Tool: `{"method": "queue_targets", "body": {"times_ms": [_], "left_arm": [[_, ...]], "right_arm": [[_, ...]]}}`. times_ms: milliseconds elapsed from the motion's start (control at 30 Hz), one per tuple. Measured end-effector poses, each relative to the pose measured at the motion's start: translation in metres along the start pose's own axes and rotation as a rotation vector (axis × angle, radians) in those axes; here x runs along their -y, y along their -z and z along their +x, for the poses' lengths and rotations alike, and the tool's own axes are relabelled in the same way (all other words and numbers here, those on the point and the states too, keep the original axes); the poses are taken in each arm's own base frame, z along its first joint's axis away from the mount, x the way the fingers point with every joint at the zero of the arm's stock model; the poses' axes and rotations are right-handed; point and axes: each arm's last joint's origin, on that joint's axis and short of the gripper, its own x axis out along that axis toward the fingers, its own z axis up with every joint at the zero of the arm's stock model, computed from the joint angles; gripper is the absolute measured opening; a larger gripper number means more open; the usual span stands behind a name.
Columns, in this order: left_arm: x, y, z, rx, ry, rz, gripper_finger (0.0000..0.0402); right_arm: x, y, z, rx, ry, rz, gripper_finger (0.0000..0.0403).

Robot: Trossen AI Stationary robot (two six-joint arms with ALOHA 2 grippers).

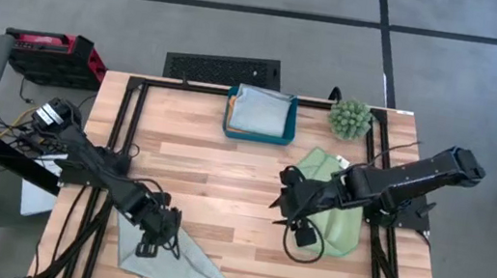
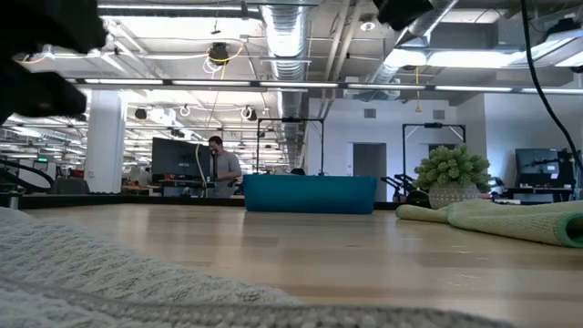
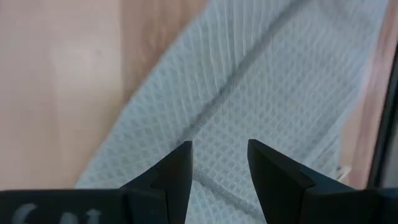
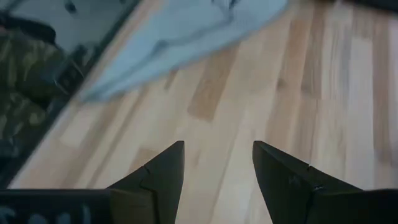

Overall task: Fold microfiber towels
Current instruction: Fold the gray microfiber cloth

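Grey-blue towel (image 1: 175, 257) lies directly under my left tool (image 3: 219, 163), jaws wide, empty | long axis runs diagonally away from teal tray (image 1: 258, 135) | right tool (image 1: 290, 203), wide, beside green towel (image 1: 333, 231), farther off.

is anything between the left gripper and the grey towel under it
Nothing visible. The left gripper hangs with open fingers directly over the grey-blue towel at the table's near left corner, with only clear weave between the fingertips.
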Motion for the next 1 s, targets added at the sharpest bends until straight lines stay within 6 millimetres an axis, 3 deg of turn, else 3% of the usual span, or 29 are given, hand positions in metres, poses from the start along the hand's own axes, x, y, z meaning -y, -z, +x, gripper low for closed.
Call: {"method": "queue_targets", "body": {"times_ms": [400, 1000], "left_arm": [[-0.013, 0.018, 0.023, -0.016, -0.036, 0.055, 0.0146], [-0.015, 0.021, 0.028, -0.024, -0.017, 0.044, 0.0146]], "right_arm": [[0.004, -0.003, 0.018, 0.008, 0.012, 0.013, 0.0211], [0.006, 0.000, 0.022, -0.018, 0.015, 0.022, 0.0211]]}}
